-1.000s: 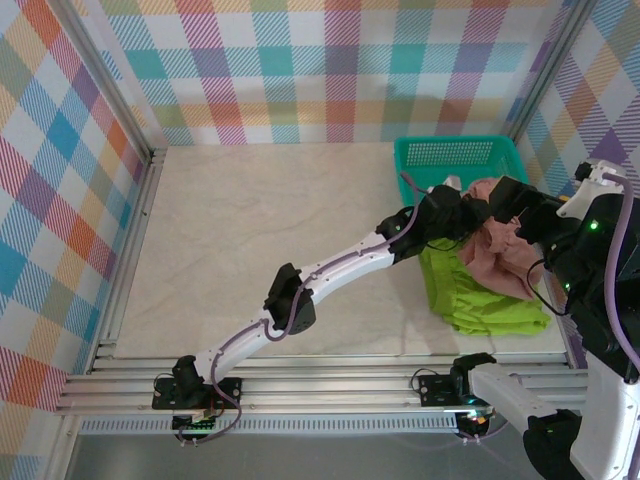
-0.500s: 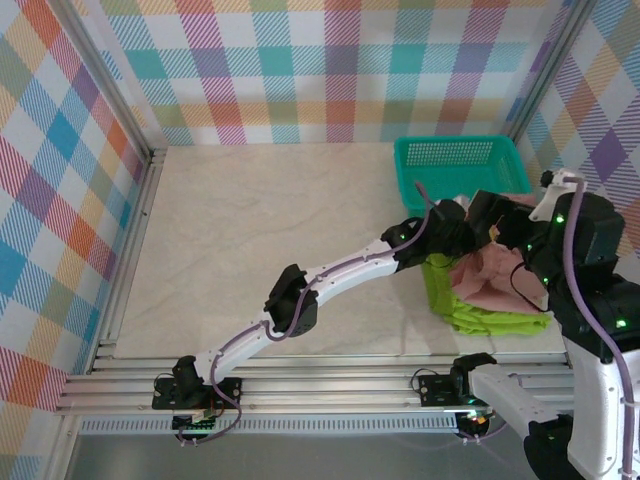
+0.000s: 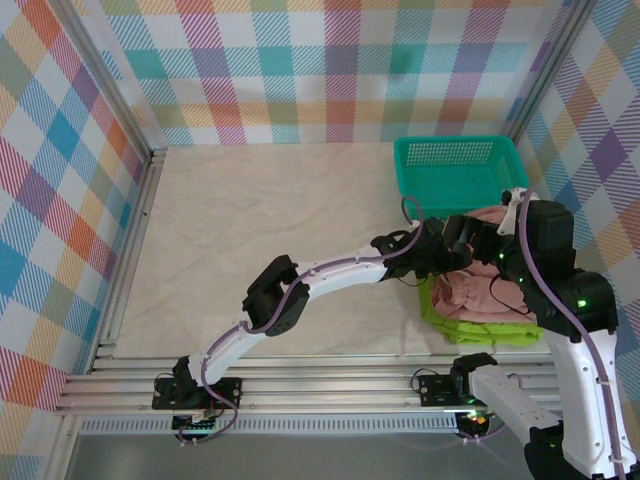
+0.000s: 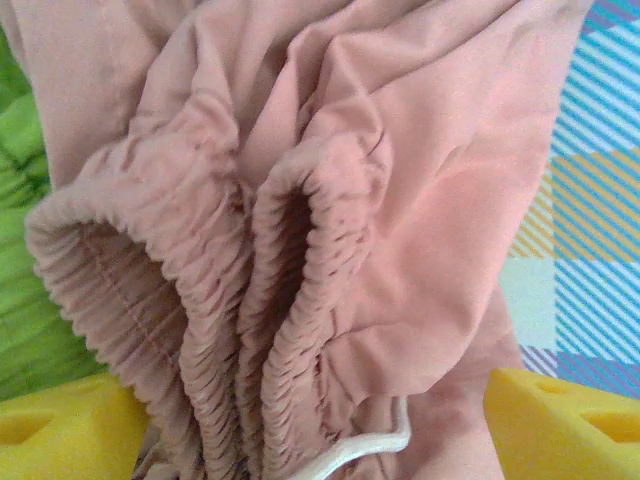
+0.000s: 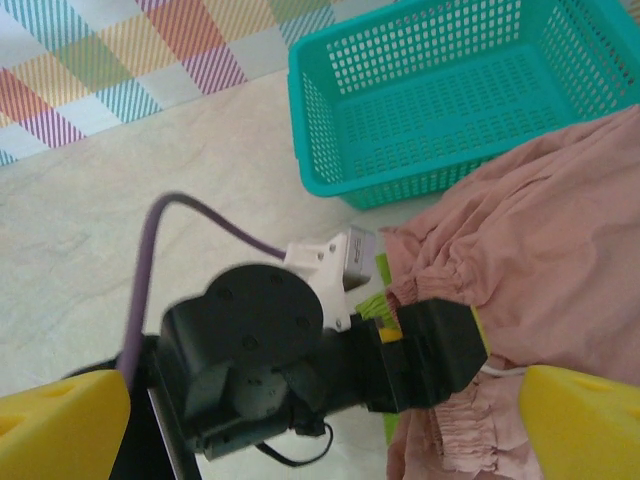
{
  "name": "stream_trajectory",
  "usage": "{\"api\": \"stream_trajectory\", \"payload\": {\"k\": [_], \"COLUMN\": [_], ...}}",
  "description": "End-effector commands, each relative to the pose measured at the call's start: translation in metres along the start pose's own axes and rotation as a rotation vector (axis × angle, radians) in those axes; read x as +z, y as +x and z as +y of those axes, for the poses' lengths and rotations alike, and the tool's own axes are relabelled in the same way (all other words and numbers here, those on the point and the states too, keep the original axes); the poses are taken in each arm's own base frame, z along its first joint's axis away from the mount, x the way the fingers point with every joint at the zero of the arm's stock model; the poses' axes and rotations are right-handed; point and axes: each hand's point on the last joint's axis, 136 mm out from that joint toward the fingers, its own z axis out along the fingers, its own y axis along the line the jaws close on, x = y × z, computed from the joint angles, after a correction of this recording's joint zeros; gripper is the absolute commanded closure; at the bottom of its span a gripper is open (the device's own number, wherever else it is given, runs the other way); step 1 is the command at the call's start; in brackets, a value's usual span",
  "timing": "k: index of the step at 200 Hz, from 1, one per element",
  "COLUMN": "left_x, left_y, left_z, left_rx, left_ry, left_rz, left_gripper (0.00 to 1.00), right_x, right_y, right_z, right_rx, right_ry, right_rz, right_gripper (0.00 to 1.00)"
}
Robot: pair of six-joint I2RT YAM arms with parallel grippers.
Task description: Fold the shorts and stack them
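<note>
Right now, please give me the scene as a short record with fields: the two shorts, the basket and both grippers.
pink shorts: bunched, lying on the green shorts
green shorts: underneath, on the table, near and left edges showing
teal basket: beyond the shorts, far right of the table
left gripper: open, the pink shorts' elastic waistband between its fingers
right gripper: open, above the pink shorts, holding nothing
</note>
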Motion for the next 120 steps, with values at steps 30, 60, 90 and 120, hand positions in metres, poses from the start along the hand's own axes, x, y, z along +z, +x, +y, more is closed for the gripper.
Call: {"api": "stream_trajectory", "payload": {"k": [30, 60, 90, 120], "left_x": [-0.051, -0.059, -0.044, -0.019], "left_y": [-0.058, -0.079, -0.075, -0.064], "left_z": [-0.020, 0.000, -0.009, -0.013], "left_rx": [0.064, 0.124, 0.166, 0.151], "left_ry": [0.003, -0.070, -0.013, 0.051], "left_rz": [-0.077, -0.090, -0.037, 0.024], "left_gripper": [0.07, 0.13, 0.19, 0.26], "right_x": [0.013, 0.020, 0.036, 0.054], "right_y": [0.050, 0.075, 0.086, 0.089], "right_z": [-0.001, 0.001, 0.010, 0.015], "right_rx": [0.121, 0.184, 0.262, 0.397], "right_ry": [-0.061, -0.096, -0.152, -0.231], "right_rz": [0.112, 0.182, 0.228, 0.258], "right_gripper": [0.00, 0.01, 0.01, 0.01]}}
